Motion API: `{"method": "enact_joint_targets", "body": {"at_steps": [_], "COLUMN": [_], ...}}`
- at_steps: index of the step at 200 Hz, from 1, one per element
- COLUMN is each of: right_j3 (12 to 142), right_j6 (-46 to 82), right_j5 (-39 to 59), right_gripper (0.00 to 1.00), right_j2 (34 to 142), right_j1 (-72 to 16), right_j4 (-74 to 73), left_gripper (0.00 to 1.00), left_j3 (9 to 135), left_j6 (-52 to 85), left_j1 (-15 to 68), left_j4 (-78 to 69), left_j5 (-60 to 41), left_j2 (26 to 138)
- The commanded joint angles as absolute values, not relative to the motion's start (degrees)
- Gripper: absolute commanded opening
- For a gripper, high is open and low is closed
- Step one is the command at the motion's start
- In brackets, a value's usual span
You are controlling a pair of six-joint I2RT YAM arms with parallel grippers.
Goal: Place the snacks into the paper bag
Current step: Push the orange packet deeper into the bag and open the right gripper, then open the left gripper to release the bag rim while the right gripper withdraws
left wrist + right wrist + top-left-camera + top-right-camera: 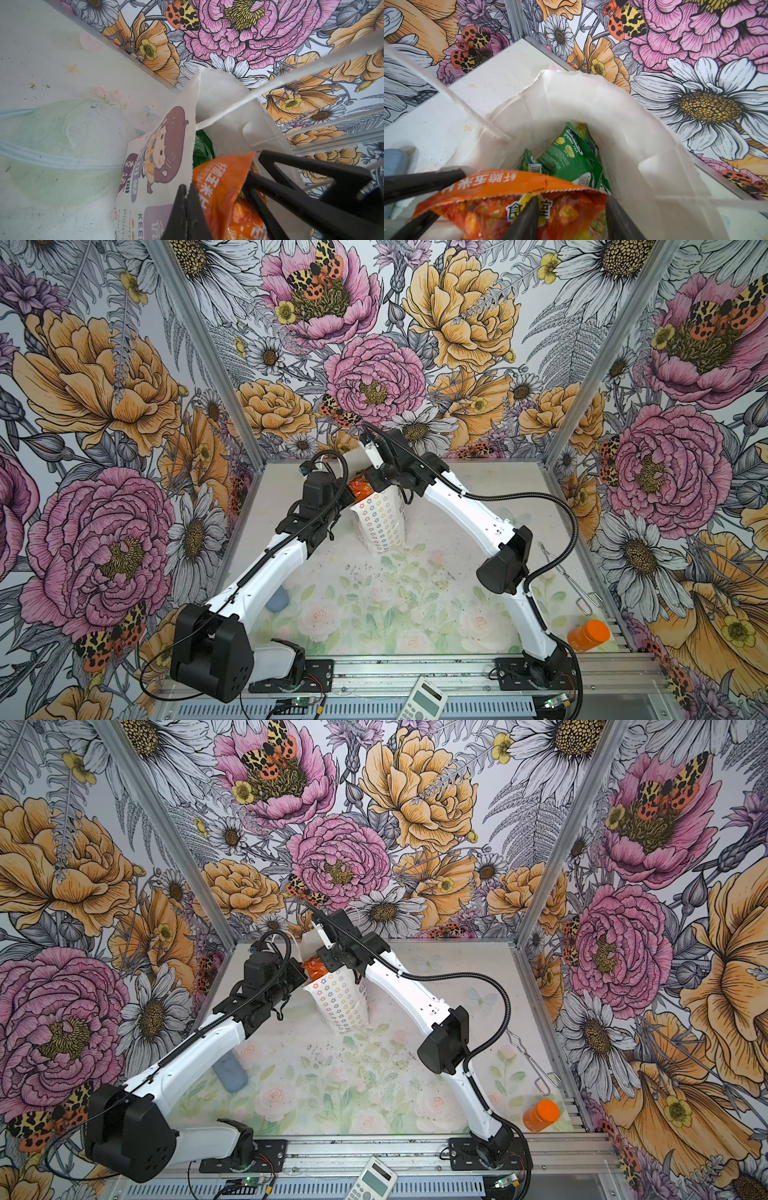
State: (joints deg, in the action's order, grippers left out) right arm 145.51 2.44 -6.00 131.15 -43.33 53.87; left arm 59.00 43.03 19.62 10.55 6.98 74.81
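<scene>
The paper bag [380, 526] stands near the back wall [374, 364], its mouth gaping wide beyond the right gripper [573, 198], which is part open over a crinkly orange packet [500, 207] at the rim. Beside it the left gripper [186, 188] is clamped on the bag's printed front edge. Deep below lie green packets [566, 158].

1 snack [481, 212] at paper bag [591, 99] mouth, perhaps 3 snacks [566, 158] deeper inside

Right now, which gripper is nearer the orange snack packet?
Right. The right gripper is part open over the orange snack packet in the paper bag's mouth; the left gripper pinches its rim alongside.
</scene>
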Motion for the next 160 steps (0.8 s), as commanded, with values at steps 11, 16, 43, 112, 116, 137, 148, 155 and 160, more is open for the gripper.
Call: {"method": "enact_joint_targets", "body": {"at_steps": [11,16,43,112,116,137,148,155,160], "right_j3": [145.8,145.9,146.4,146.9,146.8,146.8,146.8,146.7,146.7], "right_j6": [1.9,1.9,1.6,2.2,2.1,2.4,2.4,2.4,2.3], "right_j5": [-4.4,-4.4,-4.5,-1.9,-1.9,-1.8,-1.6,-1.5,-1.6], "right_gripper": [0.55,0.55,0.56,0.56,0.56,0.57,0.57,0.57,0.57], "right_j2": [126.4,126.2,125.3,126.3,126.4,126.5,126.4,126.3,126.3], "right_j1": [-43.7,-43.7,-43.7,-43.6,-43.6,-43.7,-43.7,-43.7,-43.7], "right_j4": [54.4,54.4,54.4,54.3,54.3,54.3,54.3,54.3,54.3], "left_gripper": [0.1,0.11,0.17,0.18,0.18,0.27,0.32,0.35,0.39], "left_j3": [61.3,61.4,62.0,62.2,62.2,62.3,62.0,61.8,61.7], "left_j6": [41.8,41.8,41.2,40.9,40.9,40.7,40.7,40.7,40.7], "left_j1": [19.9,20.0,20.4,21.0,21.0,21.1,21.1,21.1,21.1], "left_j4": [9.5,9.6,9.8,10.4,10.4,11.1,11.2,11.2,11.2], "left_j5": [6.2,6.2,6.2,6.6,6.7,6.7,6.7,6.8,6.8], "left_j2": [73.8,73.6,72.7,72.2,72.2,71.8,71.4,71.1,70.8]}}
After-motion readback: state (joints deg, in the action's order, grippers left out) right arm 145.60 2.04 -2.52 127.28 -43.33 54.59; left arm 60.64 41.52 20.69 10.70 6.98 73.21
